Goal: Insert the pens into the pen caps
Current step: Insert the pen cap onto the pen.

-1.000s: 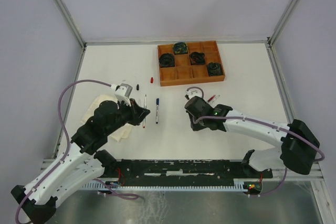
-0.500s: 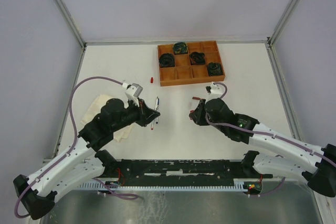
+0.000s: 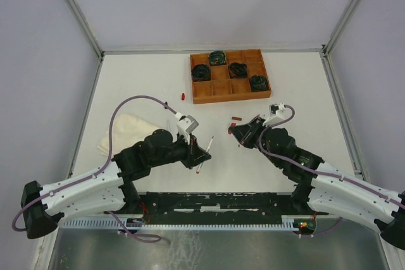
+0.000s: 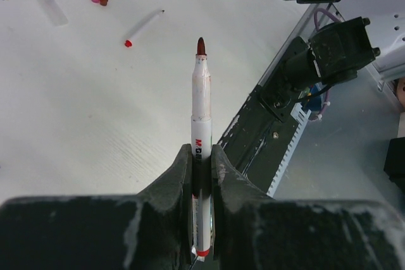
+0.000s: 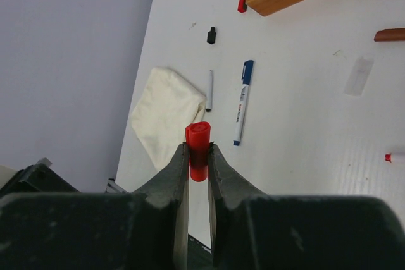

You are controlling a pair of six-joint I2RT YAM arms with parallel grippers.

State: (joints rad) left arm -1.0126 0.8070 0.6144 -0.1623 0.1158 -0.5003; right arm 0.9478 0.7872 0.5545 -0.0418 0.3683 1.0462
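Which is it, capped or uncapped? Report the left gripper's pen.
Uncapped: the pen in the left gripper shows its bare reddish tip; the right gripper holds a red cap.

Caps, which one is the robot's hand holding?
The red cap pinched in the right hand; the black cap and brown cap lie loose on the table.

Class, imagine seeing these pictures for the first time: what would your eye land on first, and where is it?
First, in the middle of the scene, the left end effector grips an uncapped red-tipped pen, tip pointing outward. Facing it, the right end effector pinches a red cap. Next comes the wooden tray at the far side, with dark cable coils in four of its compartments.
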